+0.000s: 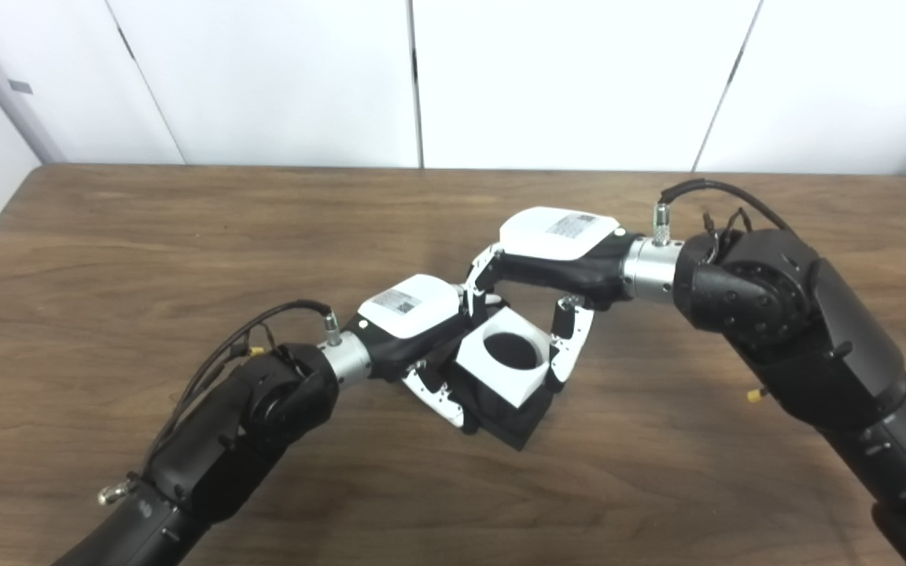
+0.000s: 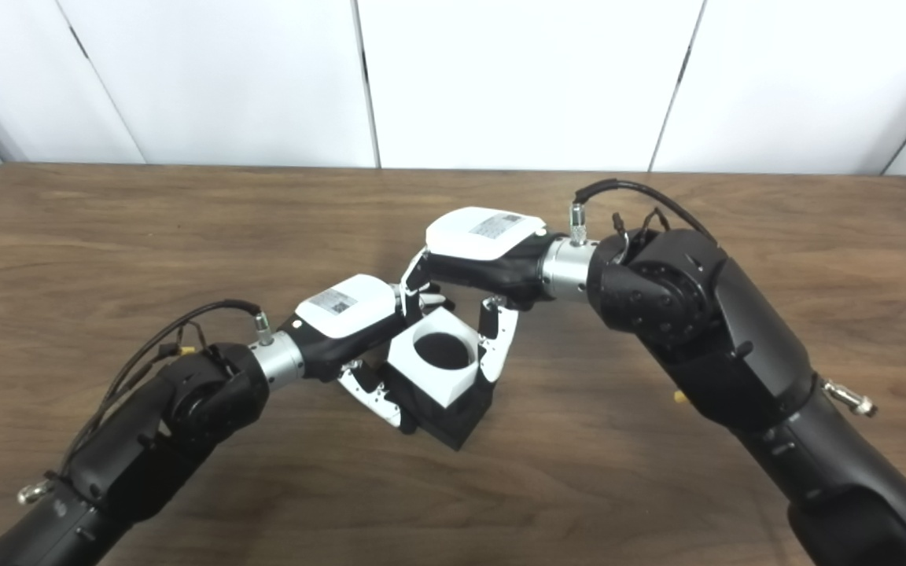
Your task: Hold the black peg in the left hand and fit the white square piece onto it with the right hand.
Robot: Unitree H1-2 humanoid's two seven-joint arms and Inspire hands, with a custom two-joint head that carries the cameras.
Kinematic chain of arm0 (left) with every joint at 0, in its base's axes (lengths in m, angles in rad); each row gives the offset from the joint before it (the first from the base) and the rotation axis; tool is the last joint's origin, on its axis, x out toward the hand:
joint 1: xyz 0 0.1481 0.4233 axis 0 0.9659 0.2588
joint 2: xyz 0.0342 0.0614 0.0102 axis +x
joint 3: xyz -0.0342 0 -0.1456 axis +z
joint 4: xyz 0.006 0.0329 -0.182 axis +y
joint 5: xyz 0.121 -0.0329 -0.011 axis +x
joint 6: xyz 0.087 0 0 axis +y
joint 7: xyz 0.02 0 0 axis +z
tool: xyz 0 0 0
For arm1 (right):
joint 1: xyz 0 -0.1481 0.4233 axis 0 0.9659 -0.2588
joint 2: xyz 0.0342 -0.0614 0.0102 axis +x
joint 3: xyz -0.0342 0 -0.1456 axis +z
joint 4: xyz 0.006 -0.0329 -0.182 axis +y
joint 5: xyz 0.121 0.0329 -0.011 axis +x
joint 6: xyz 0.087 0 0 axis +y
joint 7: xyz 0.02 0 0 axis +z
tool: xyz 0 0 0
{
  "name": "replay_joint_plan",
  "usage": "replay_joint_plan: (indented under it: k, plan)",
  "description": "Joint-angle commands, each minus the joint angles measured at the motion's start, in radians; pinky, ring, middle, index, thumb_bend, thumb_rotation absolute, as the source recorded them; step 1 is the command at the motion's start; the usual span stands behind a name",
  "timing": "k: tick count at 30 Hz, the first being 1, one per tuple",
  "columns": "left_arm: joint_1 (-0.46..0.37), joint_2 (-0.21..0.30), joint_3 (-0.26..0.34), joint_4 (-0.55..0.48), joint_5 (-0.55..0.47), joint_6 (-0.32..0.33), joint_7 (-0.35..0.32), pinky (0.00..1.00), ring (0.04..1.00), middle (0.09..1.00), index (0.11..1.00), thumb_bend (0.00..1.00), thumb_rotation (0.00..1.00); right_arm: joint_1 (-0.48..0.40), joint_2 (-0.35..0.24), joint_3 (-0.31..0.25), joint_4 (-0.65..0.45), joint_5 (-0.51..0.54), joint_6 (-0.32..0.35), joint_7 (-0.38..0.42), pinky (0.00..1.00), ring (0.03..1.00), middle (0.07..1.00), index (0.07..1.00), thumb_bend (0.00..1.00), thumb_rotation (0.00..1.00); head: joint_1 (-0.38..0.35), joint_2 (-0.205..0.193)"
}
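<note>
The white square piece (image 1: pixel 506 356) is shown in the left eye view just below centre of the wooden table (image 1: pixel 107 259), seated on the black peg (image 1: pixel 510 420); black fills its round hole, and the peg's dark square base projects beneath it toward 5 o'clock. The left hand (image 1: pixel 414 326), entering from 7 o'clock, is closed around the base, with its fingers (image 1: pixel 441 399) wrapped along the near side. The right hand (image 1: pixel 555 259), entering from 3 o'clock, is part open around the white piece: one digit (image 1: pixel 567 346) is at the side facing 3 o'clock, and the others (image 1: pixel 480 279) reach its far edge at 11 o'clock.

In the right eye view the same stack is seen slightly left of centre. The white square piece (image 2: pixel 439 355) lies tilted on the black peg (image 2: pixel 453 417), both between the hands. The left hand (image 2: pixel 343 318) is seen gripping the black base from 9 o'clock, and the right hand (image 2: pixel 484 251) part open around the white piece from 1 o'clock. White wall panels (image 2: pixel 516 79) are seen beyond the table's (image 2: pixel 107 236) far edge at 12 o'clock.
</note>
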Motion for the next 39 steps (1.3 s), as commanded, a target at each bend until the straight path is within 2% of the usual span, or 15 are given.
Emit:
replay_joint_plan:
  k: [1, 15, 22, 23, 25, 27, 39]
  plan:
    - [0.020, 0.009, -0.032, 0.028, 0.055, 0.019, -0.054, 0.89, 0.964, 0.924, 0.492, 0.52, 0.08, -0.028, -0.019, -0.001, -0.014, -0.004, -0.020, 0.005, 0.73, 0.834, 0.738, 0.478, 0.52, 0.13, 0.001, 0.001]
    - [0.020, 0.000, -0.035, 0.039, 0.059, 0.023, -0.052, 0.90, 0.977, 0.925, 0.492, 0.52, 0.08, -0.015, 0.006, 0.029, -0.034, -0.007, -0.033, 0.002, 0.77, 0.831, 0.732, 0.478, 0.52, 0.13, -0.001, 0.005]
    - [0.018, -0.001, -0.038, 0.028, 0.063, 0.034, -0.064, 0.91, 0.978, 0.935, 0.493, 0.52, 0.08, 0.004, 0.024, 0.056, -0.041, -0.017, -0.008, 0.017, 0.76, 0.833, 0.747, 0.494, 0.52, 0.15, 0.001, 0.005]
    - [0.019, 0.000, -0.038, 0.028, 0.063, 0.032, -0.061, 0.90, 0.972, 0.929, 0.493, 0.52, 0.08, 0.005, 0.025, 0.059, -0.041, -0.018, -0.006, 0.018, 0.76, 0.835, 0.755, 0.572, 0.71, 0.23, 0.001, 0.005]
    - [0.020, 0.001, -0.036, 0.024, 0.062, 0.030, -0.057, 0.90, 0.965, 0.923, 0.493, 0.52, 0.08, 0.009, 0.026, 0.062, -0.041, -0.018, -0.001, 0.022, 0.76, 0.838, 0.767, 0.646, 0.87, 0.30, 0.000, 0.008]
    - [0.021, 0.001, -0.035, 0.023, 0.061, 0.028, -0.055, 0.90, 0.961, 0.920, 0.493, 0.52, 0.08, 0.012, 0.026, 0.063, -0.041, -0.018, 0.000, 0.022, 0.76, 0.838, 0.772, 0.662, 0.90, 0.31, -0.001, 0.009]
    - [0.021, 0.000, -0.035, 0.027, 0.062, 0.027, -0.056, 0.89, 0.962, 0.914, 0.493, 0.52, 0.08, 0.016, 0.018, 0.059, -0.040, -0.029, 0.008, 0.026, 0.75, 0.835, 0.781, 0.670, 0.91, 0.29, -0.002, 0.010]
